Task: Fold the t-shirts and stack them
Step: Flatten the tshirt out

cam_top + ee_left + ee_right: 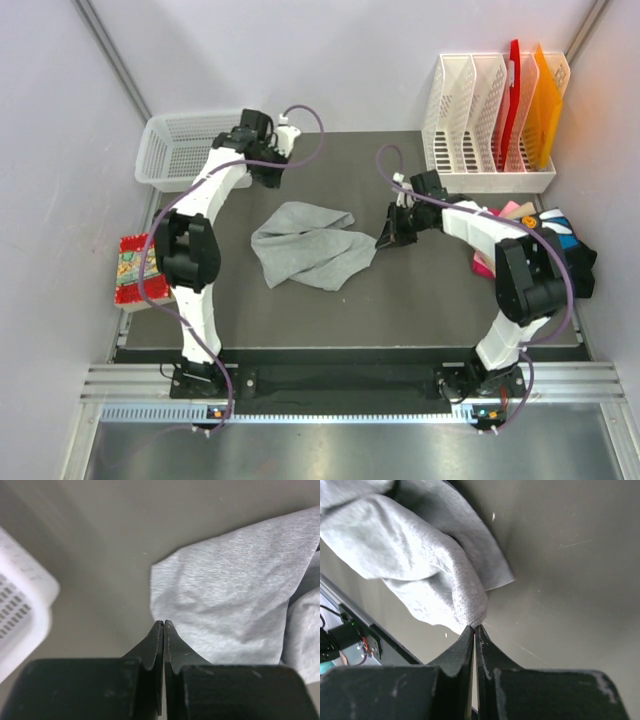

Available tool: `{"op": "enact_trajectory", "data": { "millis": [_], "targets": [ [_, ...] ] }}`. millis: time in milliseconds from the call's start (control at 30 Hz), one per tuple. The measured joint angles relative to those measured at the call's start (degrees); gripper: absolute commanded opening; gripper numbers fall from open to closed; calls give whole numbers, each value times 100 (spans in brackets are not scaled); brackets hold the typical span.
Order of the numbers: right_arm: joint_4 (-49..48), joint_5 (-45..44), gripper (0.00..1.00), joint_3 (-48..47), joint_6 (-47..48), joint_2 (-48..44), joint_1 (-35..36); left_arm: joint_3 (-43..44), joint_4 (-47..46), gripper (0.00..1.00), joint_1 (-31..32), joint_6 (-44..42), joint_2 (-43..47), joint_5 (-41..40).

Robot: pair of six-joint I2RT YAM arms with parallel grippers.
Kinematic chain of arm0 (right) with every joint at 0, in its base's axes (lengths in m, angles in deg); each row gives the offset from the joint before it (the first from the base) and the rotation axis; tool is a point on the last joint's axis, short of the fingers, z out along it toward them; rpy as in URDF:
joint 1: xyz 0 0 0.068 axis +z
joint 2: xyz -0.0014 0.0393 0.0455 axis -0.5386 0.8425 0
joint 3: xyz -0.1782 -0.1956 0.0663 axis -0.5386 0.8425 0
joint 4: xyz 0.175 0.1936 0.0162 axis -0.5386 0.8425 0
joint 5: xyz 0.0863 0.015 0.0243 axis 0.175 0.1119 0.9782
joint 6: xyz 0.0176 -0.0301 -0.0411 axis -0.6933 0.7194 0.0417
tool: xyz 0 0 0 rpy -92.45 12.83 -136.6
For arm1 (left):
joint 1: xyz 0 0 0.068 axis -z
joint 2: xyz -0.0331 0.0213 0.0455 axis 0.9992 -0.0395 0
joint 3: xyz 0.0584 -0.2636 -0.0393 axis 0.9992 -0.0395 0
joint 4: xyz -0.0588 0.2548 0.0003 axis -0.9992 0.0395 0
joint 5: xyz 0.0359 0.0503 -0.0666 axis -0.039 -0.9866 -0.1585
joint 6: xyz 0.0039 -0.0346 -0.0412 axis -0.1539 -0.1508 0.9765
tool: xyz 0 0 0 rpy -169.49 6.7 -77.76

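A: Light grey cloth t-shirt [310, 248], position?
B: Crumpled in a loose heap on the dark grey table mat [420, 300], between the two tools. Not folded.

A: Right gripper [474, 627]?
B: Jaws pressed together, no gap showing. A rolled edge of the shirt comes down to its tips and touches them. Cannot tell whether any cloth is nipped. The rest of the shirt bunches ahead of the tips and off to their left.

A: Left gripper [164, 624]?
B: Closed tight as well, nothing between the fingers. A flat corner of the shirt lies just beyond the tips and spreads away to their right.

A: Further out?
B: White plastic mesh basket [22, 615] to the left gripper's left, near it, apart from the shirt. Back behind the right gripper, by that arm's elbow, a pile of coloured shirts [562, 236] in pink, blue-and-white and black, partly hidden by the arm. White slotted file rack [480, 120] holding red and orange folders, well off from the right gripper at the mat's far corner.
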Motion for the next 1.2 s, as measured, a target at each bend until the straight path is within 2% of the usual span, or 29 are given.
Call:
{"op": "enact_trajectory", "data": {
  "millis": [33, 67, 100, 233, 500, 600, 633, 1200],
  "targets": [
    [15, -22, 0, 0, 17, -103, -59, 42, 0, 20, -70, 11, 48, 83],
    [20, -33, 0, 0, 28, -162, -87, 79, 7, 38, -133, 24, 96, 144],
    [31, -33, 0, 0, 35, -212, -101, 105, 11, 41, -170, 59, 138, 284],
    [31, -26, 0, 33, 33, -249, -96, 179, 70, 51, -26, 199, 195, 774],
    [63, 4, 0, 476, 17, -273, -94, 254, 120, 59, 1032, 260, -76, 1292],
    [63, 20, 0, 656, 9, -352, -72, 271, 114, 62, 1213, 282, -339, 1427],
    [70, 22, 0, 715, 2, -393, -70, 271, 116, 74, 1215, 295, -409, 1440],
    [66, 109, 0, 767, -74, -542, -70, -68, -522, 74, 1174, 275, -1051, 1019]
  ]
}}
